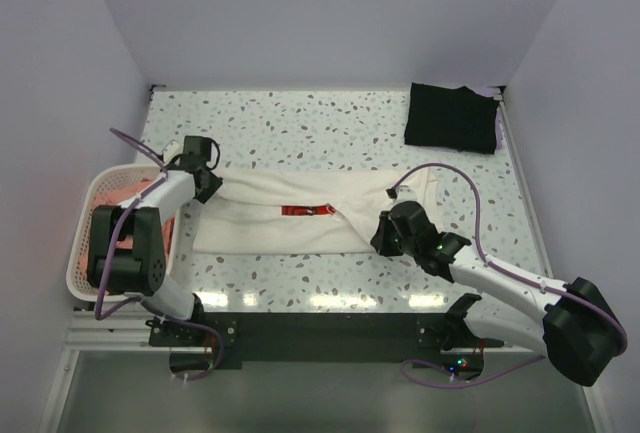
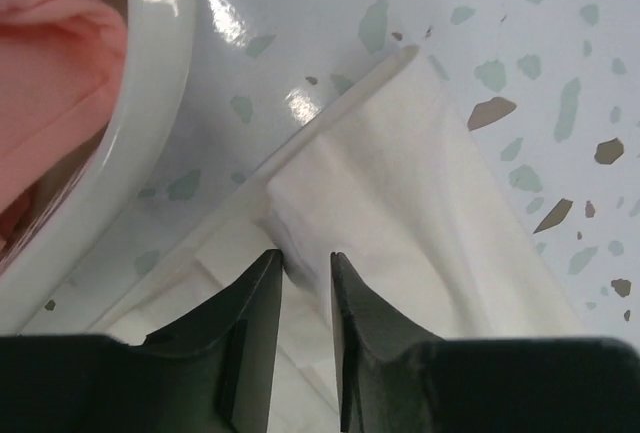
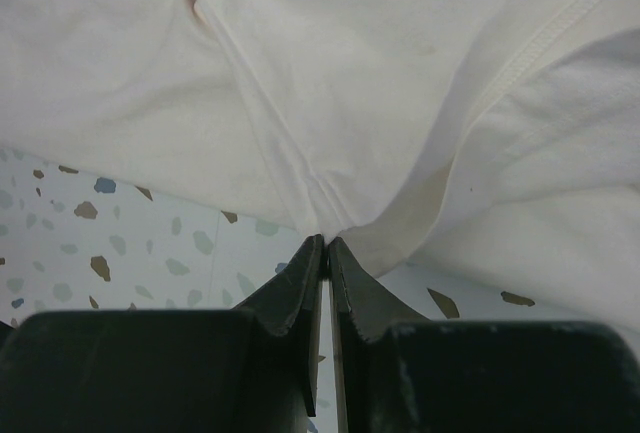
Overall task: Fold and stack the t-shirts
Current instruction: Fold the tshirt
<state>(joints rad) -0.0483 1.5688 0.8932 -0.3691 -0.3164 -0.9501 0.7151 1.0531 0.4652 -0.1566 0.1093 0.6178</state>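
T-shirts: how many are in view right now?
3 that can be told apart: a white shirt spread in the middle, a black shirt folded at the far right corner, and pink cloth in the basket on the left, which may hide more than one shirt.

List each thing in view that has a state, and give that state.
white t-shirt: laid out on the table, partly folded, pinched by the right fingers only
black t-shirt: folded, lying at the far right corner
pink t-shirts: bunched in the basket
basket: holds pink cloth, at the table's left edge
left fingers: closing on the white t-shirt's left end
right fingers: shut on the white t-shirt's near edge
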